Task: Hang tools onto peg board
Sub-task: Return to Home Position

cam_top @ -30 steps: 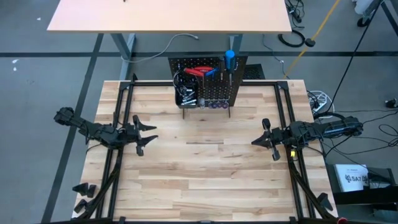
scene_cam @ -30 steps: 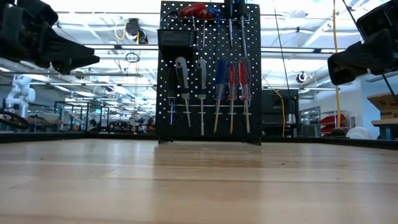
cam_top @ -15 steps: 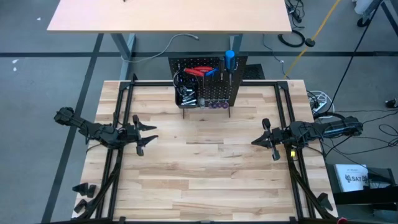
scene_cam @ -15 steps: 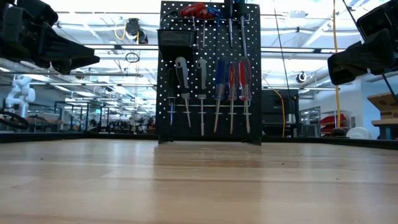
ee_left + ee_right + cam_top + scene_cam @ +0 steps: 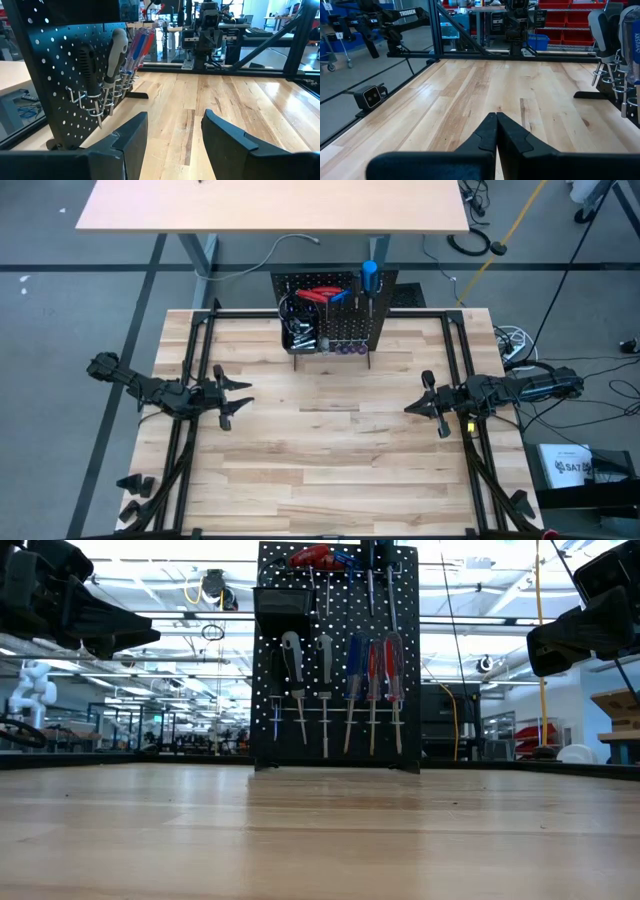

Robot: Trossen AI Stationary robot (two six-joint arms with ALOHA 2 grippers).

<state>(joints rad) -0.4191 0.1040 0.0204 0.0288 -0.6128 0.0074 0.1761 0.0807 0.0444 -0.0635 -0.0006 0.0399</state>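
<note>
Since the tools (image 5: 355, 660) hang handle-up on the peg board (image 5: 406, 600) at twelve o'clock, I list my left gripper (image 5: 175, 117) at nine, spread, empty; right gripper (image 5: 496, 116) at three, pressed closed, empty; neither nearer.

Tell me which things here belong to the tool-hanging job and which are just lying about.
Job: peg board, hung screwdrivers, red pliers, black bin; left end effector, open; right end effector, shut; both beside table edges.
Lying about: tan desk, floor cables, white box.
</note>
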